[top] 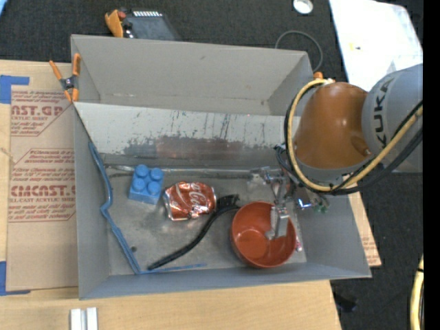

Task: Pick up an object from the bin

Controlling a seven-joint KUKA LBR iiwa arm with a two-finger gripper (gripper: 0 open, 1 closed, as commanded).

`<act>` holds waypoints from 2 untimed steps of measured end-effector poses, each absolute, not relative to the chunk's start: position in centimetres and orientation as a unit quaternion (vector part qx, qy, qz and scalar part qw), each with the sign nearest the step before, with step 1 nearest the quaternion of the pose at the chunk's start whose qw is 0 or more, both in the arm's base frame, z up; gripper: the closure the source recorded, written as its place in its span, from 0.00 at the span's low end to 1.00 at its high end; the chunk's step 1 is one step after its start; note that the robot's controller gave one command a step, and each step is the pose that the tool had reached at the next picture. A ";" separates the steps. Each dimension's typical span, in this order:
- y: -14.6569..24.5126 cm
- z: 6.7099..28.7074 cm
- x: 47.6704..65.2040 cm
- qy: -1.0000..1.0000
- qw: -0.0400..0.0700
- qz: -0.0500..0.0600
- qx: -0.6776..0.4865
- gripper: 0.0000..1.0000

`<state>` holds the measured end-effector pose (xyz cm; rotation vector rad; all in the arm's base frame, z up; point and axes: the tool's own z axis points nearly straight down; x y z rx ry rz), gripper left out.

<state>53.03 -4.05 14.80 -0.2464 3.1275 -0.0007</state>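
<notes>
Directly under the gripper (278, 229) sits a red-orange plastic bowl (253, 245), on the floor of the grey metal bin (185, 74) near its front wall. The bowl stands mouth up. It is round, so it has no long axis to speak of and points upward only. The gripper's grey metal tip dips inside the bowl's rim, over the right half of the hollow. Whether the gripper is open or closed cannot be told from this camera view, and nothing can be seen gripped in it. Whether the tip touches the bowl's inner wall is likewise unclear. Counting outward from the gripper, there is one bowl beneath it. One black long-handled utensil (196, 236) lies to the gripper's left, its head just beside the bowl's upper-left rim and its handle slanting away toward the bin's front-left. One crushed red cola can (189, 201) lies farther left, beside the utensil's head. One blue studded toy brick (145, 184) lies beyond the can, just beside it and well apart from the gripper. One thin blue bent rod (106, 198) lies farthest from the gripper, running down the left wall and then along the floor toward the front. Above and to the right of the gripper's tip, the arm's rounded orange cover (330, 133) hangs over the bin's right wall, with a yellow-and-black cable looped around it.
</notes>
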 end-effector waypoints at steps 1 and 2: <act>-7.3 6.6 53.4 0.991 0.004 0.001 -0.132 0.00; -3.1 7.5 49.7 0.966 0.021 -0.005 -0.259 0.00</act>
